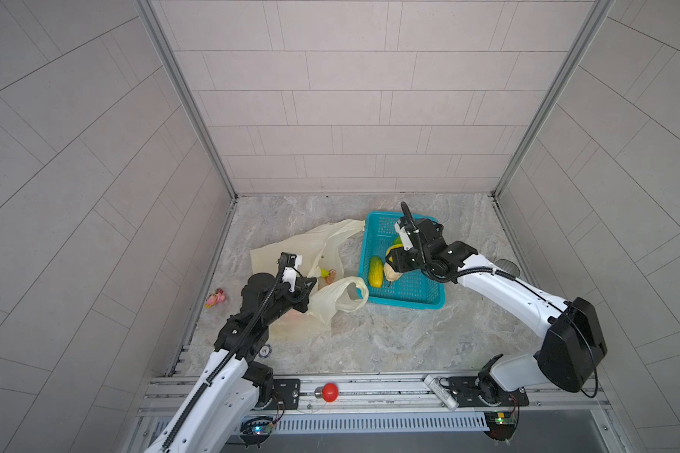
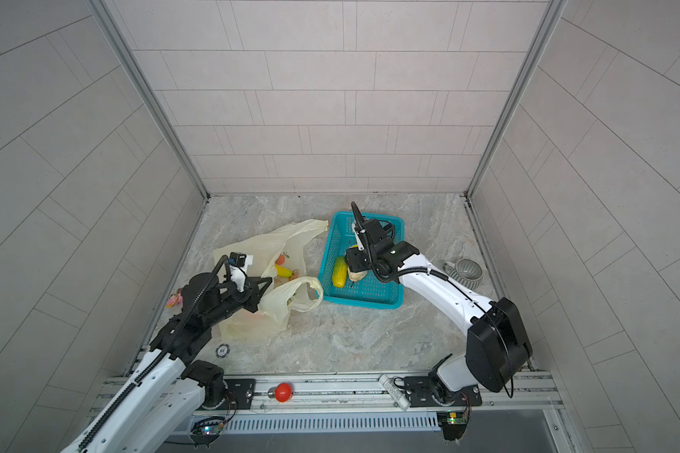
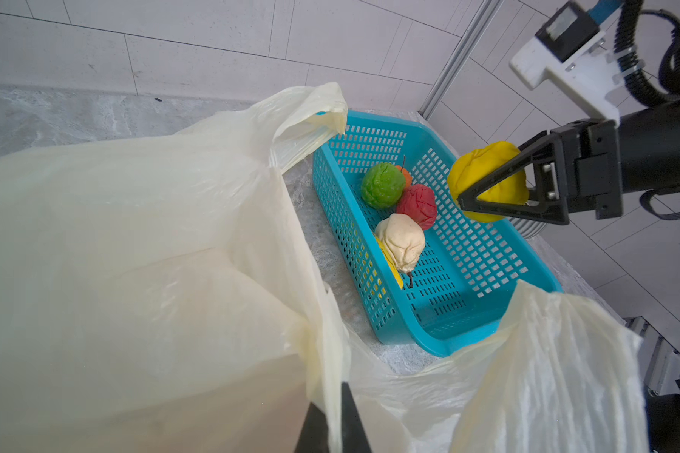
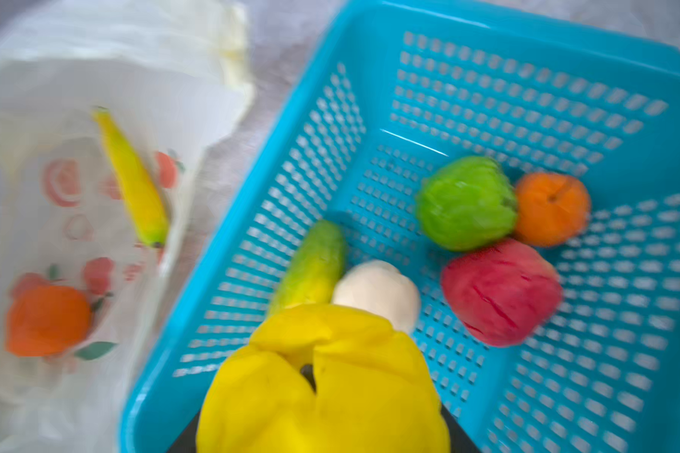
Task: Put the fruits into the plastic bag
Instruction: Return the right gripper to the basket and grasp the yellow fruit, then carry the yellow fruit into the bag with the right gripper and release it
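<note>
We record the left arm stretched low, its left gripper (image 1: 309, 284) pinched tight on the rim of the plastic bag (image 1: 287, 251) beside the basket (image 1: 409, 301), and the right arm bent over the basket, its right gripper (image 3: 466, 198) clasping a yellow fruit (image 3: 483, 168) above the other fruits (image 3: 417, 204).

Both top views are bright and evenly lit, with soft light and no hard shadows; only faint, diffuse shade lies along the near side of the teal basket (image 1: 405, 304). The lines of the wall tiles (image 1: 330, 78) bow toward the frame edges — wide-angle distortion. The left wrist view is sharp, and the plastic bag (image 3: 134, 235) glows translucent, slightly washed out near the lens. The right wrist view is smeared by motion blur — the basket's holes streak, the close yellow fruit (image 4: 322, 384) is soft, and the bag bleaches almost white.
</note>
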